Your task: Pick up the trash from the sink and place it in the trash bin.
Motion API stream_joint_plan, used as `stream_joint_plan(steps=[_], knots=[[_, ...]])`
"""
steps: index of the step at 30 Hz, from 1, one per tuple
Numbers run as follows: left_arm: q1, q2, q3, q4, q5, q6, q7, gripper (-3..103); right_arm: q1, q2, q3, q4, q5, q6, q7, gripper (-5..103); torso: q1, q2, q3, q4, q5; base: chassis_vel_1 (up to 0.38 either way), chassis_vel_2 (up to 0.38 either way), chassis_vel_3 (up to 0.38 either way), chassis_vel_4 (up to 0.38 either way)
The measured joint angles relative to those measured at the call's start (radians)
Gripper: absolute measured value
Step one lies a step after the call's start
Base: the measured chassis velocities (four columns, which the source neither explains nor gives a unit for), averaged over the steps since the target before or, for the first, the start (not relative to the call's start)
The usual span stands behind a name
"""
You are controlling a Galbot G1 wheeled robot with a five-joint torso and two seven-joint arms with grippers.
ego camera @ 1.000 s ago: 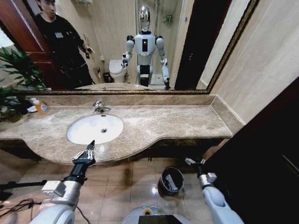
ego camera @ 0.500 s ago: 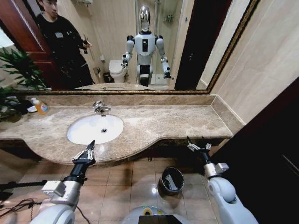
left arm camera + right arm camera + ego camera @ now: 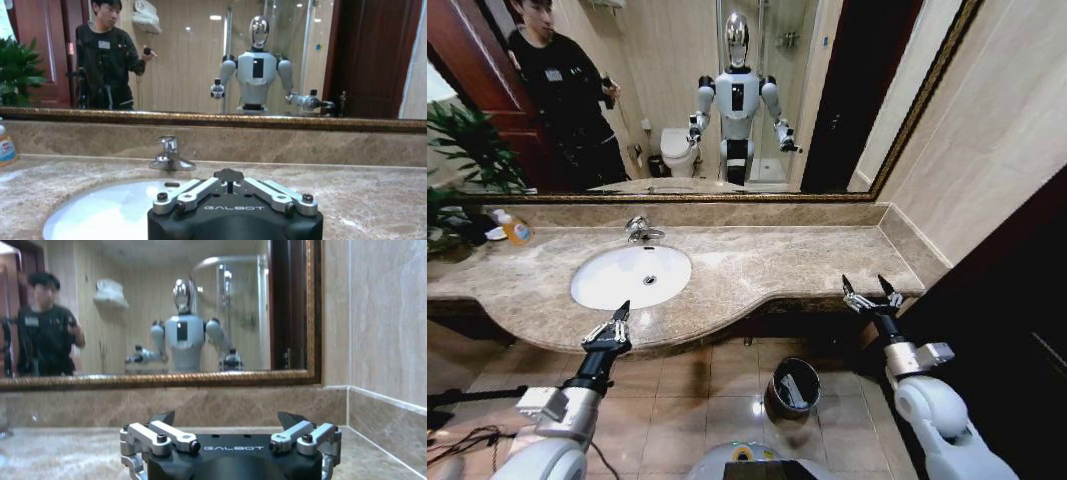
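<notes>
White oval porcelain sink, set in the beige-brown marble countertop, serves as the landmark for this figure. Its bowl looks bare apart from the drain; from the head view I can make out no tubes, lighter or stick lying in it. The chrome tap stands just behind the basin.

My left gripper hangs at the counter's front edge, just before the sink's near rim, its fingers drawn close together around nothing. My right gripper stands well to the sink's right, at the counter's far end and level with its edge, fingers spread apart and empty; the right wrist view confirms the two tips standing wide.

The small round black trash bin with a glossy dark rim sits on the tiled floor, below the counter and to the right of the sink. A pale item, apparently one piece of the trash, rests inside it.

Judgement on progress: with the basin seemingly cleared, at least one item in the bin and neither tool carrying anything, the task appears to be at or near its end. Any small piece hidden in the basin's near slope cannot be ruled out.

An orange bottle with a white cap stands on the counter to the sink's left, and is not part of the job.
</notes>
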State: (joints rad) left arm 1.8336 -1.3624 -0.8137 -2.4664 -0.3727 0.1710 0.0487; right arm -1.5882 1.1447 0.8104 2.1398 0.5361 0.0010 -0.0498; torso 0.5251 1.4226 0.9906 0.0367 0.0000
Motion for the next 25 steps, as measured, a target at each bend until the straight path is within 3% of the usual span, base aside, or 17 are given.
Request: stream_joint_plan(steps=[3,5,8,25], knots=[[0.000,0.000,0.000,0.000,0.000,0.000,0.000,0,-0.002,-0.006,0.023,0.018,0.013,-0.050,0.000,100,0.000,0.000,0.000,0.0000,-0.0001,0.000,0.000,0.000,0.000],[0.000,0.000,0.000,0.000,0.000,0.000,0.000,0,0.001,-0.013,0.047,0.045,0.038,-0.123,-0.003,100,0.000,0.000,0.000,0.0001,0.0000,0.000,0.000,0.000,0.000],[0.000,0.000,0.000,0.000,0.000,0.000,0.000,0,0.003,-0.015,0.061,0.059,0.044,-0.157,-0.018,100,0.000,0.000,0.000,0.0000,-0.0001,0.000,0.000,0.000,0.000],[0.000,0.000,0.000,0.000,0.000,0.000,0.000,0,0.002,-0.006,0.052,0.066,0.001,-0.148,-0.022,100,0.000,0.000,0.000,0.0001,0.0000,0.000,0.000,0.000,0.000]])
